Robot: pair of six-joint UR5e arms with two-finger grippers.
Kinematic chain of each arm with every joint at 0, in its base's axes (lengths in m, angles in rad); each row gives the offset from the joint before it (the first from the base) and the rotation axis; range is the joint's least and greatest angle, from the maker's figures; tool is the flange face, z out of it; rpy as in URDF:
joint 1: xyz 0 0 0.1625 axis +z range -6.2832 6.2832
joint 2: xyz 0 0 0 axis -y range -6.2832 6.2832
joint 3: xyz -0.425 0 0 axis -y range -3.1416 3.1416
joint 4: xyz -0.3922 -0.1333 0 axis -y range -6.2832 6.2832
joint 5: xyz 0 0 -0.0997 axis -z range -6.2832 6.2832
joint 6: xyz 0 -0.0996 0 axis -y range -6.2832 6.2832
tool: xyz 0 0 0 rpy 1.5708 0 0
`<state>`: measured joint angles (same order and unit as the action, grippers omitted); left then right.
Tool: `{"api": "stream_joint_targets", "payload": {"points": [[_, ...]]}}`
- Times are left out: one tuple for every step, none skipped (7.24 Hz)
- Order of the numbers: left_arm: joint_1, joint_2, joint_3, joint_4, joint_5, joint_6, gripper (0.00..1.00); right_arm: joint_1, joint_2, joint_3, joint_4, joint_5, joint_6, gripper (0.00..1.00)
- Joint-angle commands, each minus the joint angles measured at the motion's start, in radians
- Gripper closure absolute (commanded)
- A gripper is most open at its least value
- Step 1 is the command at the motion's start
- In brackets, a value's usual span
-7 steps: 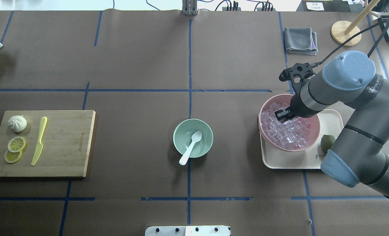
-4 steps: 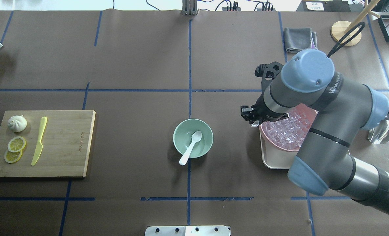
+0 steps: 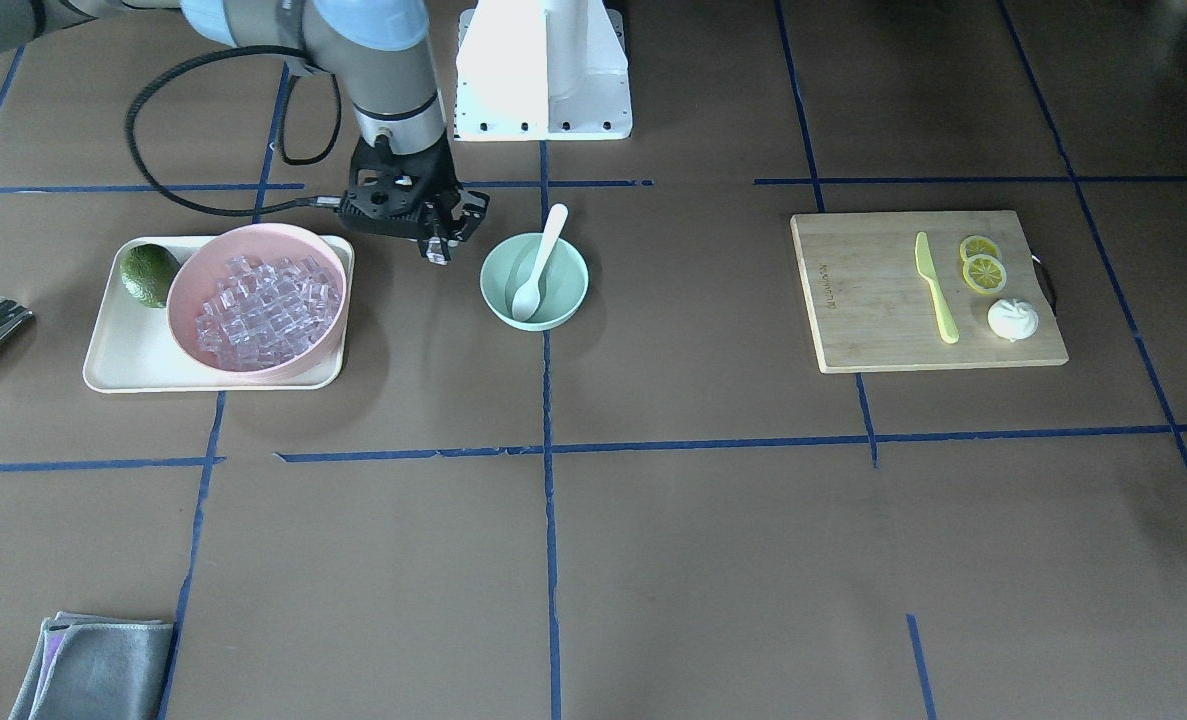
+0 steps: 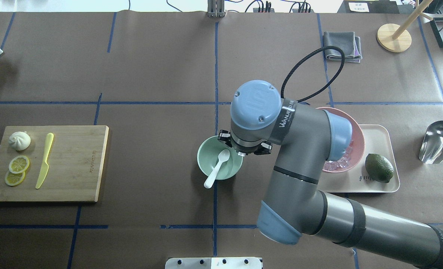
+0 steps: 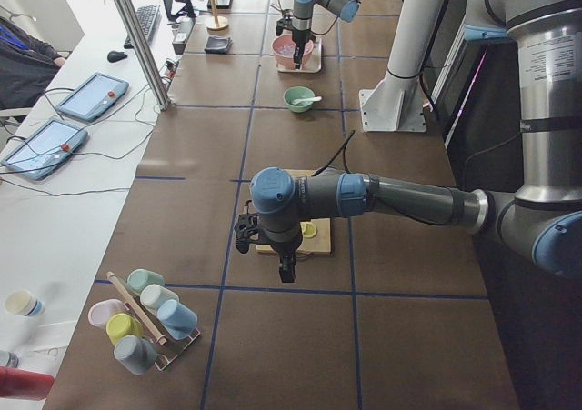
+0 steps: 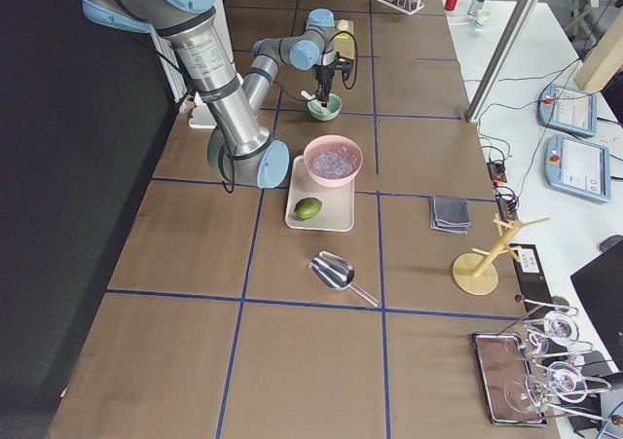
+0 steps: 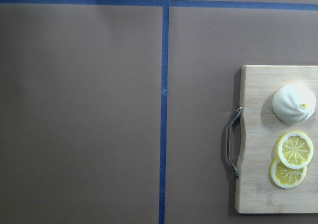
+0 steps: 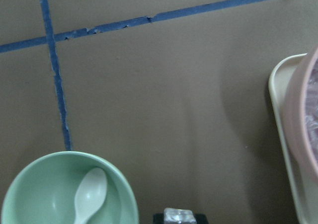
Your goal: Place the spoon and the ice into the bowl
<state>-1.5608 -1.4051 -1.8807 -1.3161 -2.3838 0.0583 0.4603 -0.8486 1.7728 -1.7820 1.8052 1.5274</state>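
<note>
**Ice cube a short way from its mark.** The right arm holds a single ice cube beside the green bowl at the middle of the counter. The right arm's jaws are closed narrowly on the cube, which shows pinched between them at the bottom edge of the wrist view. The cube hangs just beside the bowl's rim, on the side facing the pink bowl of ice. By the look of it, it is not yet over the opening. The white spoon already lies in the green bowl, scoop down near the middle, handle leaning out over the rim on the robot's side.

The chief risk is an early release. Let go here, the cube would likely land on the counter or strike the rim and skip away. The cube is glassy and probably slick, and it is held only by a small pinch, so a sudden stop could squeeze it out sideways. A drop from too high may bounce the cube off the spoon's scoop and back out. A descent too low could catch the rim and shove or tip the light bowl, taking the spoon with it. The handle juts away from the arm's side, so a knock there looks less likely.

The left arm hangs beside the cutting board, well apart from the bowl. The left arm's jaws show only in a side view, and whether they are open cannot be told.
</note>
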Motion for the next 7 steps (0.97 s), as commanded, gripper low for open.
{"api": "stream_joint_targets", "payload": {"points": [[0.001,0.0,0.0,0.0,0.0,0.0,0.0,-0.054,0.036,-0.102,0.071,-0.065,0.063,1.0],[-0.001,0.0,0.002,0.0,0.0,0.0,0.0,-0.055,0.039,-0.145,0.128,-0.084,0.083,1.0],[0.001,0.002,0.003,0.0,0.0,0.0,0.0,-0.057,0.04,-0.153,0.138,-0.096,0.094,1.0],[-0.001,0.002,0.003,0.0,0.0,0.0,0.0,-0.063,0.039,-0.153,0.144,-0.108,0.094,1.0],[0.001,0.002,0.006,0.0,0.0,0.0,0.0,-0.068,0.034,-0.153,0.145,-0.124,0.094,0.99],[0.001,0.012,0.002,0.0,0.0,0.0,0.0,-0.068,0.036,-0.153,0.147,-0.128,0.086,0.9],[0.001,0.014,0.0,0.0,0.0,0.0,0.0,-0.074,0.014,-0.157,0.173,-0.153,0.053,0.12]]}}
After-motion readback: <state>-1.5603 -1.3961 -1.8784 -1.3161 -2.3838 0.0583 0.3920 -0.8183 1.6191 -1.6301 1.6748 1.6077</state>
